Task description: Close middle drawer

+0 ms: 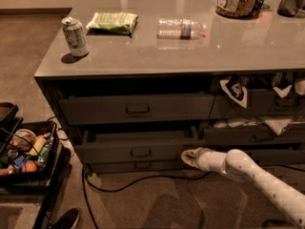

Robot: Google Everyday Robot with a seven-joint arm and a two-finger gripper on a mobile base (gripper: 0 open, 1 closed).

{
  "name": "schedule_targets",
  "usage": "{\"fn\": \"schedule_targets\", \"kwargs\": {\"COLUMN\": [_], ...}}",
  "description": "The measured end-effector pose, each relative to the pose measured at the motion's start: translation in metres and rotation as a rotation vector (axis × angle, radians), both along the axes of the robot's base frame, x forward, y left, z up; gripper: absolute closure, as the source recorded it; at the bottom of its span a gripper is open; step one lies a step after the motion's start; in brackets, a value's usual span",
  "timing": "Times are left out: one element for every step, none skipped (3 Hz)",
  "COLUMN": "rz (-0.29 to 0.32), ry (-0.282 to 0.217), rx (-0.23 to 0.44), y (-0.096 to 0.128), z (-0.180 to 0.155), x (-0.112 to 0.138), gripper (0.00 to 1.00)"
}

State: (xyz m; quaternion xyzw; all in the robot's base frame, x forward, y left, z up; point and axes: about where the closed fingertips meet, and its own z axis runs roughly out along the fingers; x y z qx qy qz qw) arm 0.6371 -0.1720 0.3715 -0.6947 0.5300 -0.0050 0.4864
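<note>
Middle drawer (114,151) stands partly open; end effector (191,157) beside its front's right end; grip state cannot be told.

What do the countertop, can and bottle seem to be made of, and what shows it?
Countertop: perhaps polished stone or laminate; grey, glossy, with reflections. Can: likely metal; pale sheen. Bottle: clear plastic, see-through. The hand sits low at the front of the middle drawer.
</note>
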Motion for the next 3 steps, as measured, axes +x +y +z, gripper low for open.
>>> {"fn": "schedule_targets", "kwargs": {"rz": [-0.002,-0.002,0.000], "ry": [-0.038,-0.038,-0.080], "rx": [0.013,0.014,0.022], "y": [0.002,0.002,0.008], "z": [0.000,0.000,0.005], "x": [0.027,0.025,0.054], "gripper": [1.00,1.00,1.00]}}
